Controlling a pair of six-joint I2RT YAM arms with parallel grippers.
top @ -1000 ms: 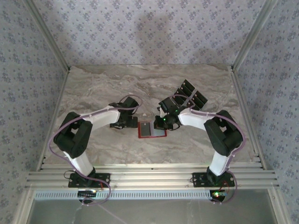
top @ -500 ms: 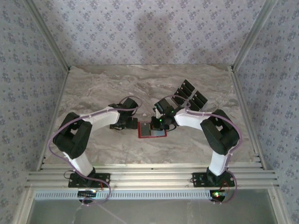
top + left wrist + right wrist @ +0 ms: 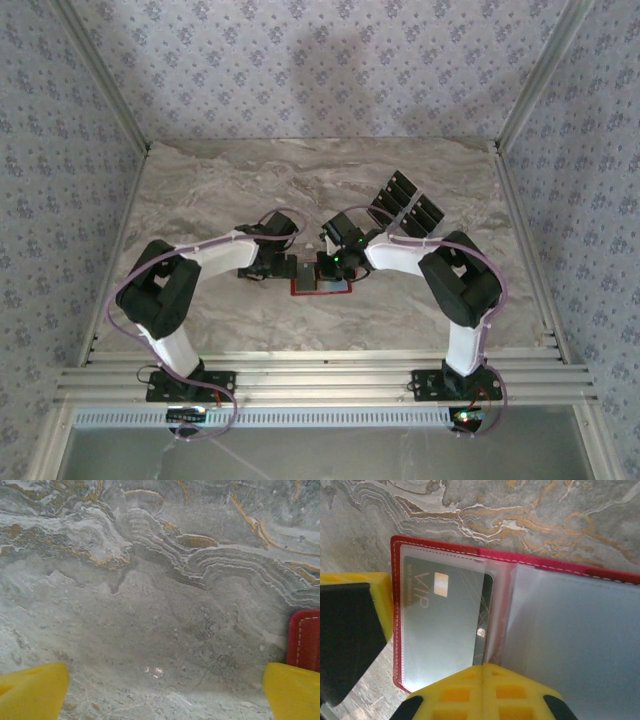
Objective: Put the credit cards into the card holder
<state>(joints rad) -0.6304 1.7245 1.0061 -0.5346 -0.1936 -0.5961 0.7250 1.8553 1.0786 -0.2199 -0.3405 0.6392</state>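
The red card holder [image 3: 560, 625] lies open on the marble table [image 3: 250, 190]. One dark credit card [image 3: 445, 615] with "VIP" and a chip sits inside its clear left pocket. A narrow strip of the card shows past the pocket's edge near the fold. My right gripper [image 3: 484, 669] is shut, its yellow fingertips pressed together just over the fold beside that strip, with nothing between them. My left gripper [image 3: 162, 690] is open and low over bare marble. Its right finger [image 3: 292, 690] is next to the holder's left edge [image 3: 306, 637]. From above, the holder [image 3: 322, 286] lies between both grippers.
More black credit cards [image 3: 405, 205] lie fanned out at the back right of the table, behind my right arm [image 3: 440, 265]. Aluminium frame rails [image 3: 320, 375] run along the near edge, and patterned walls enclose the table.
My right gripper has moved left over the card holder, still shut. The holder has slid a little left toward my left gripper, which stays open.
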